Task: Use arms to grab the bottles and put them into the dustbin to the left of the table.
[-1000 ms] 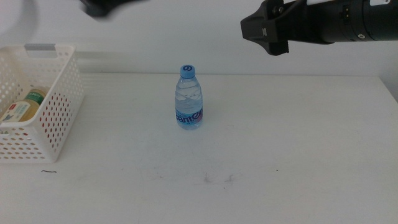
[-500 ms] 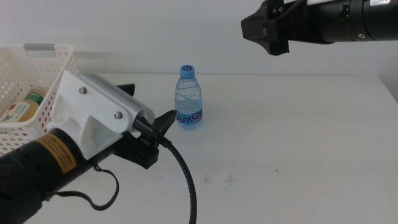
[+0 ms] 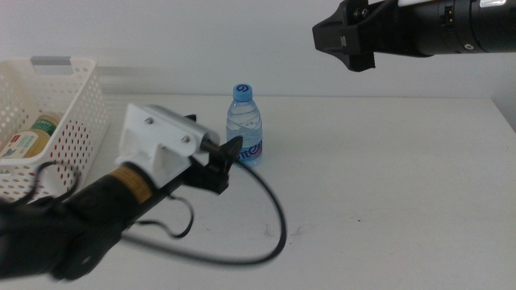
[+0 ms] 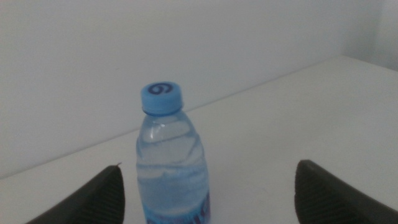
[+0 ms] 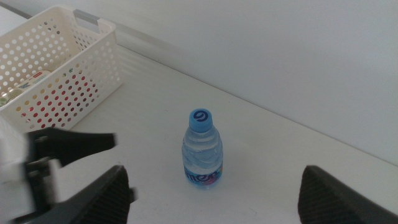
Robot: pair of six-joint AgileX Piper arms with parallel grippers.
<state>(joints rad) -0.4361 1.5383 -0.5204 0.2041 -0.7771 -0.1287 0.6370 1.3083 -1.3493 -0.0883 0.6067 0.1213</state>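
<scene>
Middle view: the water bottle (image 3: 245,126) is standing upright mid-table (image 3: 387,185). The left gripper (image 3: 229,157) is being held just beside it, jaws spread. The dustbin (image 3: 76,137) is sitting at the table's left edge, the tea bottle (image 3: 31,137) lying inside.

Left wrist view: the bottle (image 4: 170,168) is being framed between the parted jaws, untouched.

Right wrist view: the right gripper (image 5: 211,199) is being held high above the bottle (image 5: 201,149), released, jaws wide apart.

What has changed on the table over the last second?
The left gripper has come down from above and closed in on the water bottle, jaws open, not yet holding it. The bottle, the dustbin with its contents and the raised right gripper stayed put.
</scene>
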